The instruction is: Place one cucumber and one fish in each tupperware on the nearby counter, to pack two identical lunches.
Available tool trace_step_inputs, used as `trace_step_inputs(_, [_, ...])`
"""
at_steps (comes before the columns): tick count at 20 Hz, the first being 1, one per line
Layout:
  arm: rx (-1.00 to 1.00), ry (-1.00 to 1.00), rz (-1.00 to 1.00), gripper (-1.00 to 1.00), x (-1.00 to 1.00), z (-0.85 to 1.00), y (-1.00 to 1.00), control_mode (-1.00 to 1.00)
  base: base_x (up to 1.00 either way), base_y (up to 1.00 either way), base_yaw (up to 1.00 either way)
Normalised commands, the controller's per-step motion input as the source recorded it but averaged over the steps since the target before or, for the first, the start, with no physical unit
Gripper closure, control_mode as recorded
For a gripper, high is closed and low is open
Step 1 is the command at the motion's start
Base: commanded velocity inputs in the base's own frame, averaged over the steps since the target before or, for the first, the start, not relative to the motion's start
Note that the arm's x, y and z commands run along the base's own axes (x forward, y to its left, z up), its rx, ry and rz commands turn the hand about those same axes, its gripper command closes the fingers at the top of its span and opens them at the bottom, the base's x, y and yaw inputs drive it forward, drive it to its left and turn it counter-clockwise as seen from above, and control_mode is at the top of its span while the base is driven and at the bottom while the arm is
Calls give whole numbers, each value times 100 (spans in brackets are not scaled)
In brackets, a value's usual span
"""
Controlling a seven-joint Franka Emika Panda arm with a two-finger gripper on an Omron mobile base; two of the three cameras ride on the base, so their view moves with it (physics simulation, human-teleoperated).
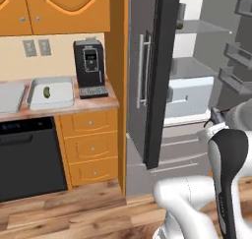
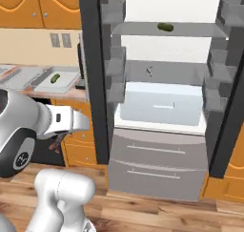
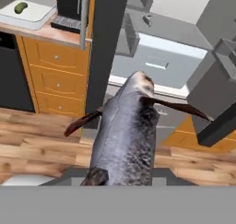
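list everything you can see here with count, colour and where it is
fish: 2, grey, one held in the gripper, one on the middle fridge shelf
cucumber in tray: 1, dark green, in the right tupperware
cucumber on shelf: 1, dark green, upper fridge shelf
tupperware: 2, pale grey, side by side on the counter
counter: 1, pinkish-brown, over orange cabinets
coffee machine: 1, black, right of the trays
fridge: 1, grey, doors open
gripper: 1, shut on the fish
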Motion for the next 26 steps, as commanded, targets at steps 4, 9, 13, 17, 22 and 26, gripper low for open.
trace_step_inputs(4, [0,0,0,100,0,0,0,100,0,100,0])
trace_step_inputs(9, [0,0,0,100,0,0,0,100,16,100,0])
trace_step_inputs(13, [0,0,0,100,0,0,0,100,89,76,0])
trace_step_inputs(17, [0,0,0,100,0,0,0,100,100,23,0])
trace_step_inputs(22, [0,0,0,100,0,0,0,100,100,36,0])
trace_step_inputs(26, [0,0,0,100,0,0,0,100,82,64,-2])
